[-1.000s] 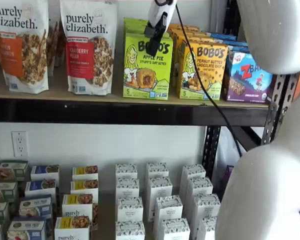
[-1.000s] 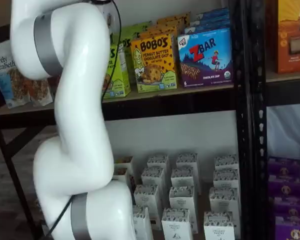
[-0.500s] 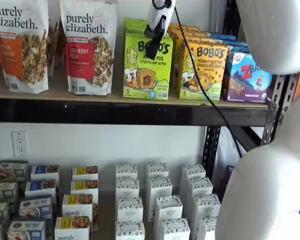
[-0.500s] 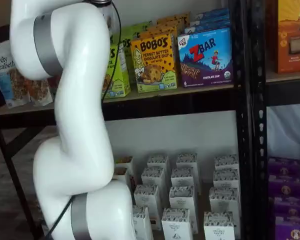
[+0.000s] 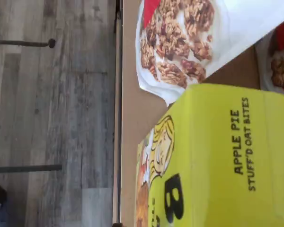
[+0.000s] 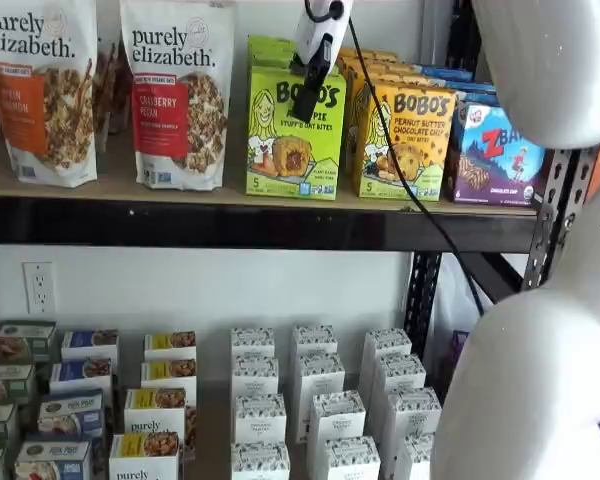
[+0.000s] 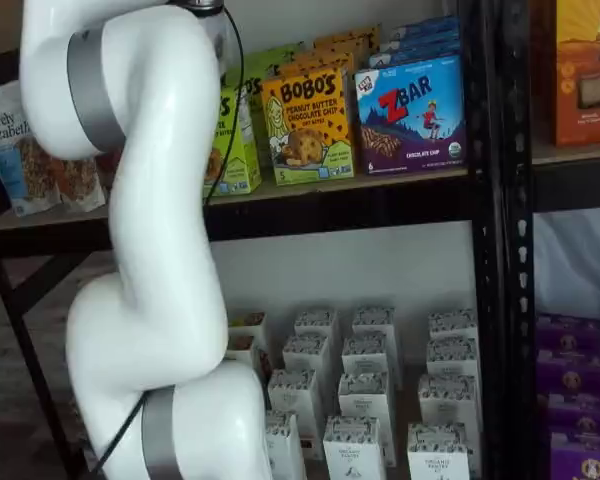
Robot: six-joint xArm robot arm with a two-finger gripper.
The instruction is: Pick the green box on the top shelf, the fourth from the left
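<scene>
While empty, pincer (image 6: pixel 308 95) fronts green box (image 6: pixel 280 150)

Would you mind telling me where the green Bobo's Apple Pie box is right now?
In both shelf views the green box stands on the top shelf, between a Purely Elizabeth granola bag and the yellow-orange Bobo's peanut butter carton.

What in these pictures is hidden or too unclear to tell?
- Gripper: in a shelf view seen side-on; any gap between the jaws cannot be told.
- Green box: in a shelf view mostly hidden behind the white arm.
- Green box: wrist view's edge cuts off its lettering.
</scene>
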